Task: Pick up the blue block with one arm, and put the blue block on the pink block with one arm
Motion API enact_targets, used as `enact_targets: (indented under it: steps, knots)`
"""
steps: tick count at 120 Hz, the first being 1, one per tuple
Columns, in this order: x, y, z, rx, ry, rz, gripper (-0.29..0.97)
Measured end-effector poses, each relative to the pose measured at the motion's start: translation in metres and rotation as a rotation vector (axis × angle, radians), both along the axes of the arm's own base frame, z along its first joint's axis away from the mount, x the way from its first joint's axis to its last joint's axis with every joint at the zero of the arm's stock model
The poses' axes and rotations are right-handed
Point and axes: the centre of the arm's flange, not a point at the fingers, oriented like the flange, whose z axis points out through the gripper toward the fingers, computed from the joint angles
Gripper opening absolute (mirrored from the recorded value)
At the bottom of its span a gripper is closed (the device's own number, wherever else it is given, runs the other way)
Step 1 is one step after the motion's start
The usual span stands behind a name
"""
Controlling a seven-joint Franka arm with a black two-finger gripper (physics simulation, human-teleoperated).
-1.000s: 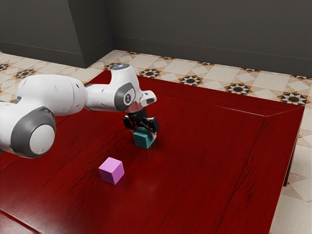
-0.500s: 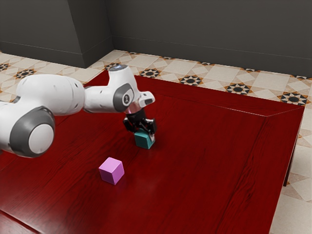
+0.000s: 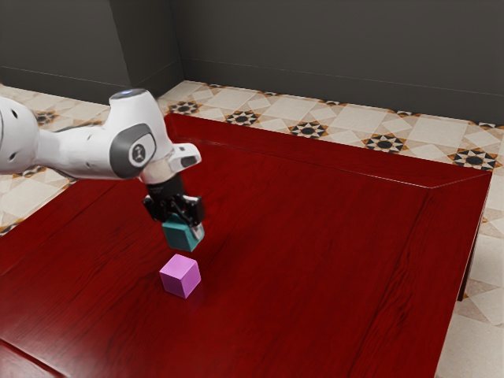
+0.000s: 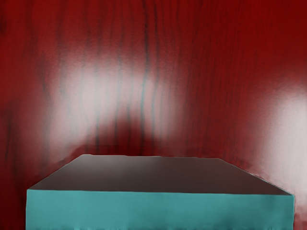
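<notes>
While the glossy red table point(image 3: 331, 236) stands on patterned tile floor point(image 3: 354, 118) under dark grey walls point(image 3: 315, 39) | pink block point(image 3: 180, 276) sits flat on the wood | gripper point(image 3: 182, 227) clamps the blue block point(image 3: 183, 235), airborne just above the pink block, apart from it | table edges lie well away from the pink block

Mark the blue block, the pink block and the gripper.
blue block point(image 3: 182, 236): exterior view, on its lower front face.
pink block point(image 3: 180, 276): exterior view, on its near upper corner.
gripper point(image 3: 183, 225): exterior view, midway between its fingertips.
</notes>
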Motion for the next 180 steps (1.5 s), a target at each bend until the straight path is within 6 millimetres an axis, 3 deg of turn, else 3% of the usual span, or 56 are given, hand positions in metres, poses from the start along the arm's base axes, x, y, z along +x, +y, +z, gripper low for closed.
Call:
enact_targets:
  steps: [10, 47, 75, 95, 115, 150, 169, 180]
  knots:
    - [-0.019, 0.002, 0.002, 0.002, 0.011, 0.011, 0.36]
    - [-0.044, -0.003, -0.008, 0.008, 0.051, 0.022, 0.37]
    - [-0.032, -0.012, -0.029, 0.062, 0.081, -0.029, 0.37]
    - [-0.030, -0.010, -0.034, 0.070, 0.088, -0.026, 0.36]
    - [-0.017, -0.008, -0.035, 0.073, 0.080, -0.021, 0.37]
    - [-0.015, -0.003, -0.041, 0.072, 0.089, -0.010, 0.37]
    - [-0.015, -0.005, -0.042, 0.064, 0.092, -0.011, 0.49]
    - [-0.012, -0.005, -0.030, 0.064, 0.067, -0.012, 0.56]
